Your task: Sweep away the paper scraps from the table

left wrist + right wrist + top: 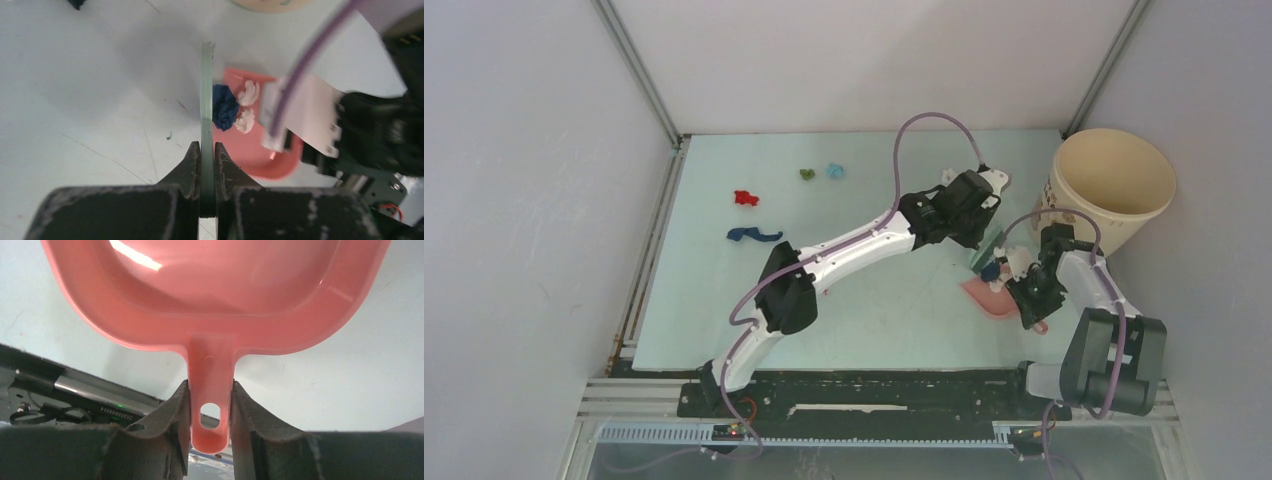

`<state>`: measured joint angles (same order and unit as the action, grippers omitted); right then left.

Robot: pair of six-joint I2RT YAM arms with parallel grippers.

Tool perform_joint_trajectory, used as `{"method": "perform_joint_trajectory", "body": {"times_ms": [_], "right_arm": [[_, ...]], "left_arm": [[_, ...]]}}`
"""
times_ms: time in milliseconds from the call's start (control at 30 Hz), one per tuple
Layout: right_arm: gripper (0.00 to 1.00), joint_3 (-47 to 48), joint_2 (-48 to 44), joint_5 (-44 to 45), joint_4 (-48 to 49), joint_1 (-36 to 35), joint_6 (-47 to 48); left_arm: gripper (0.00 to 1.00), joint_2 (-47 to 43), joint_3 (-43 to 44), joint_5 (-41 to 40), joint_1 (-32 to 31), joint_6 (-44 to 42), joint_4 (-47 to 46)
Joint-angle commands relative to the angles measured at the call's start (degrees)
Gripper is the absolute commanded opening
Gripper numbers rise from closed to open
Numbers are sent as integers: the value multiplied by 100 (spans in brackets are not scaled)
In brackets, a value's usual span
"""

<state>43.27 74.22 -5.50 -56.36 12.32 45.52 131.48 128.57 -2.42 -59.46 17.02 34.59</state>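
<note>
On the table (874,320), four paper scraps lie at the far left: red (745,198), dark blue (754,235), green (806,174) and light blue (835,171). My left gripper (206,150) is shut on the thin teal-green brush (206,100), whose edge stands at the mouth of the salmon-pink dustpan (250,150). A dark blue scrap (225,106) and two white scraps (247,93) lie in the pan beside the brush. My right gripper (210,390) is shut on the dustpan handle (210,375), at the table's right near side (1029,300).
A big beige cup (1114,185) stands at the far right corner, just beyond the dustpan (989,295). Grey walls close in the table on three sides. A metal rail (639,290) runs along the left edge.
</note>
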Motion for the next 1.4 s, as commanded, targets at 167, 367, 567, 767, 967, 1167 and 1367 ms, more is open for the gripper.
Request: {"method": "perform_joint_trajectory", "body": {"times_ms": [167, 367, 567, 767, 967, 1167, 1367], "right_arm": [[0, 358, 563, -370, 686, 61, -190], [0, 358, 623, -547, 942, 143, -208], [0, 358, 634, -576, 956, 174, -212], [0, 357, 609, -629, 896, 175, -214], [0, 358, 620, -674, 819, 175, -219], [0, 358, 583, -691, 679, 186, -219], [0, 358, 474, -753, 585, 184, -221]], "left_arm": [[0, -598, 250, -46, -94, 168, 114], [0, -897, 120, -974, 156, 31, -122], [0, -894, -43, -1852, 335, -1163, -795], [0, 82, 529, -2517, 348, -3178, -1725], [0, 961, 747, -2326, 341, -4608, -2894], [0, 1623, 1112, -1572, 346, -5991, -3179], [0, 1673, 1087, -599, 262, -6532, -2479]]}}
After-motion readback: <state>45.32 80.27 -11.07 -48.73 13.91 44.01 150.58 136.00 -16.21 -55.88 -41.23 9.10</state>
